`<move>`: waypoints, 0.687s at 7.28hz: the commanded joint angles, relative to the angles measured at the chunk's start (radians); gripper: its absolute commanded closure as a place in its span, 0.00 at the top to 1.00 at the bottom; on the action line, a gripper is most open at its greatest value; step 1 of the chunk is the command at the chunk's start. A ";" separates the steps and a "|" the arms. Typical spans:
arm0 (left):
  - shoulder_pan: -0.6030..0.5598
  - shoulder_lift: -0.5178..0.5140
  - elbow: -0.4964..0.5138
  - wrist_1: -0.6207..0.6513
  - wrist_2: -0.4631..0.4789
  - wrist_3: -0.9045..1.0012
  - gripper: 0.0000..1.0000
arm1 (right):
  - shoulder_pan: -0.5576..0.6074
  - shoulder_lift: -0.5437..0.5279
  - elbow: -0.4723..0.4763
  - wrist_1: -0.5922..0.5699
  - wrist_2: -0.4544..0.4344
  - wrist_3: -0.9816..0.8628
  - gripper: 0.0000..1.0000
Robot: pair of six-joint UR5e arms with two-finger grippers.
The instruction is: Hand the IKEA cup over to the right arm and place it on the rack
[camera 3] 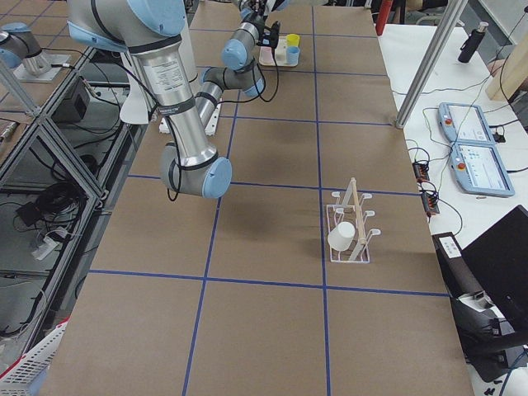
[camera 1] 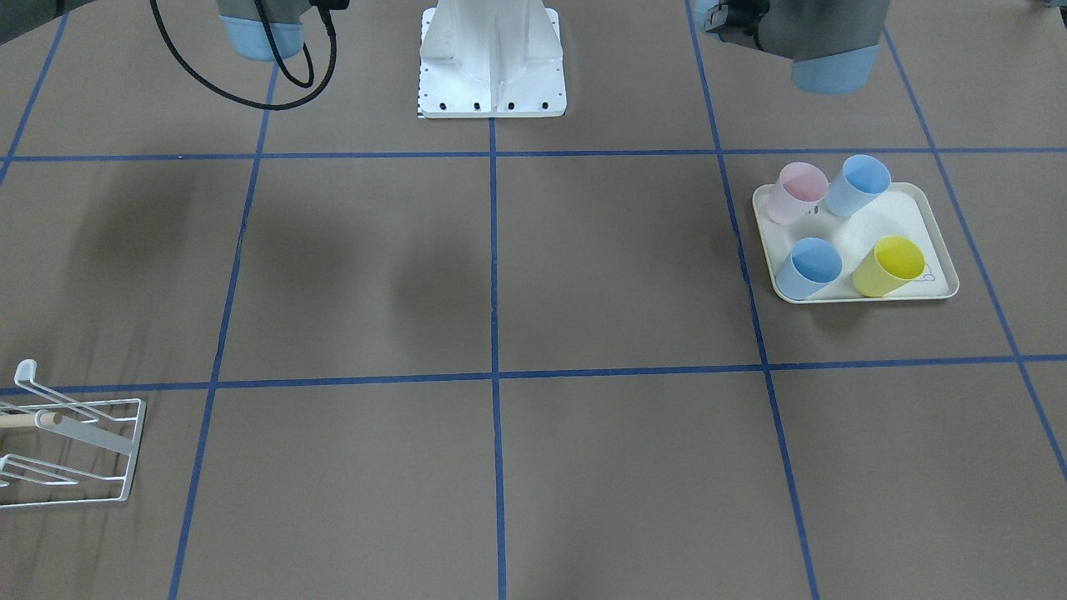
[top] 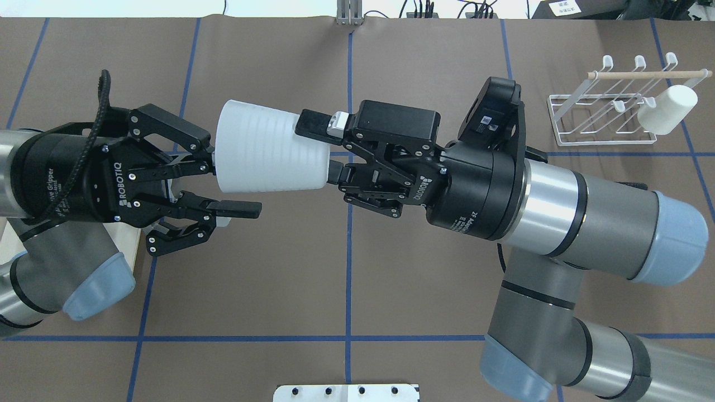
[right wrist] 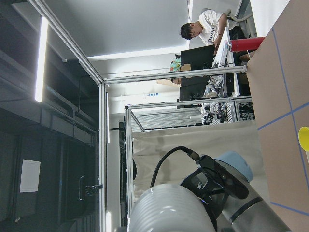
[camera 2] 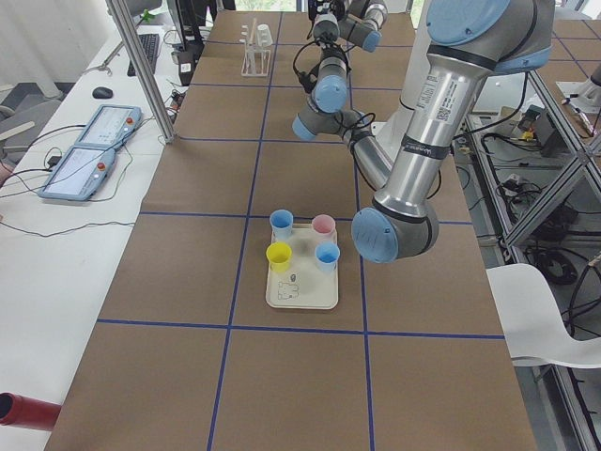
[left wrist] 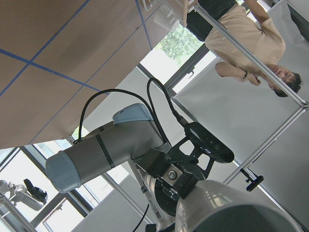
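The white ribbed IKEA cup point(top: 268, 151) lies on its side in the air above the table's middle, wide mouth toward my left arm. My right gripper point(top: 317, 148) is shut on its narrow base end, one finger lying along the cup's side. Beside the mouth, my left gripper point(top: 229, 184) stands open, one fingertip at the rim and the other below the cup, not clamping it. The cup fills the bottom of the left wrist view point(left wrist: 227, 208) and of the right wrist view point(right wrist: 169, 208). The white wire rack point(top: 606, 120) with its wooden dowel stands at the far right.
Another white cup point(top: 667, 109) hangs on the rack, which also shows in the front view point(camera 1: 71, 442) and the right side view point(camera 3: 351, 227). A cream tray point(camera 1: 867, 218) on my left side holds several coloured cups. People stand beyond the table.
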 commanded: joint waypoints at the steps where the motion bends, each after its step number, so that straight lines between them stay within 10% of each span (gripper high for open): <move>1: -0.051 0.014 0.004 0.002 0.011 0.081 1.00 | 0.018 -0.010 0.000 0.000 0.000 0.000 0.14; 5: -0.270 0.224 0.070 0.183 -0.138 0.642 1.00 | 0.166 -0.162 -0.080 -0.135 0.052 -0.229 0.09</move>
